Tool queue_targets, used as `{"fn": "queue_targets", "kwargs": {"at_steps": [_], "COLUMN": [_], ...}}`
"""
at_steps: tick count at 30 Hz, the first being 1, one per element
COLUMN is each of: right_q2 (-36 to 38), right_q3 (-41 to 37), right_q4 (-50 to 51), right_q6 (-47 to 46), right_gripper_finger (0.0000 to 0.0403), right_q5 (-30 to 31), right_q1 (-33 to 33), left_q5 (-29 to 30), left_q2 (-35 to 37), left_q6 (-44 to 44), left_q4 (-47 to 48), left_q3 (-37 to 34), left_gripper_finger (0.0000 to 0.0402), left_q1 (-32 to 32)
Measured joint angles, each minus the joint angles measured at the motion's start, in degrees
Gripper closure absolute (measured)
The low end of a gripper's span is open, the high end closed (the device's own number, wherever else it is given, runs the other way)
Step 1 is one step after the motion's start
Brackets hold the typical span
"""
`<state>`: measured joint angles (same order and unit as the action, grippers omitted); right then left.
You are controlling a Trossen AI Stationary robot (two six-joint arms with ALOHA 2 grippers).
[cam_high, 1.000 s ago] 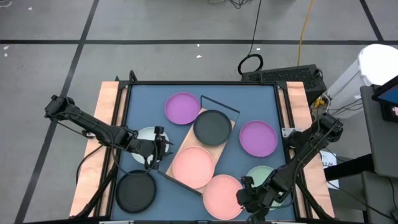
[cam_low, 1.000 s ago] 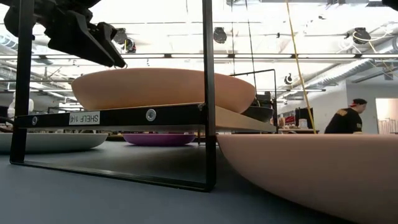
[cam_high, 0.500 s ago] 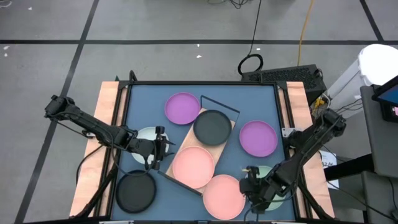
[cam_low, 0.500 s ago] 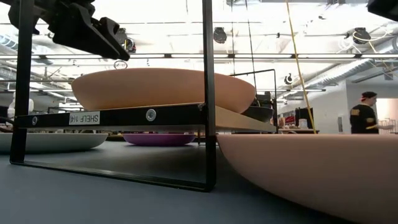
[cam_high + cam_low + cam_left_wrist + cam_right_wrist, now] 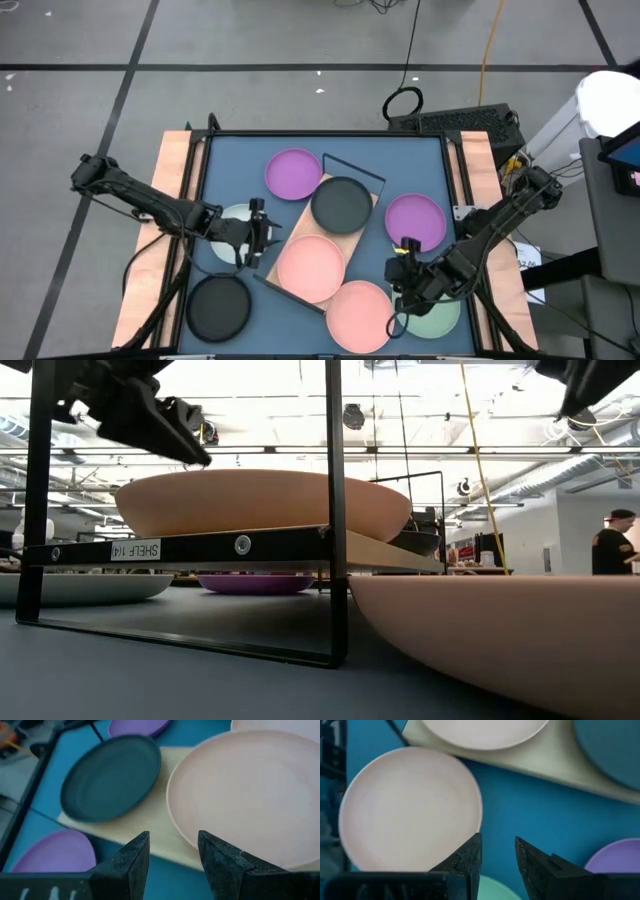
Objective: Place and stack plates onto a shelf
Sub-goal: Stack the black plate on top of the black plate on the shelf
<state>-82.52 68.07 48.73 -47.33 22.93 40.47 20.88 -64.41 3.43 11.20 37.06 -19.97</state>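
A small white label (image 5: 135,550) on the shelf's (image 5: 240,546) black front rail read "SHELF 14", at nine o'clock.

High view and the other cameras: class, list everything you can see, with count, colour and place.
Round matte pink plates: two; one on the shelf, one on the table beside it.
Round matte purple plates: two; on the table, either side of the shelf.
Round matte black plates: two; one on the shelf, one on the table near the left arm.
Round pale green plate: one; partly under the right arm.
Round white-grey plate: one; under the left arm.
Light wooden shelf with black wire frame: one; mid-table, set at a slant.
Blue table: one.
Person: one, dark top, in the room behind.
Left end effector: open, empty.
Right end effector: open, empty.
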Motion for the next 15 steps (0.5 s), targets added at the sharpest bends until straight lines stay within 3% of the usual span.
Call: {"fn": "queue_targets", "kwargs": {"at_steps": [9,15], "right_q2": [0.0,0.0], "right_q3": [-0.1,-0.1], "right_q4": [-0.5,-0.6], "right_q6": [3.5,7.9], "right_gripper_finger": [0.0301,0.0301], "right_q5": [7.1,7.3], "right_q1": [-0.4,-1.0], "left_q5": [-7.7,-15.0], "left_q2": [5.1,5.6], "left_q6": [-15.8,-31.3], "left_q4": [15.7,25.0], "left_q3": [0.0,0.0], "left_gripper_finger": [0.0227,0.0228], "left_q1": [-3.2,-11.3]}}
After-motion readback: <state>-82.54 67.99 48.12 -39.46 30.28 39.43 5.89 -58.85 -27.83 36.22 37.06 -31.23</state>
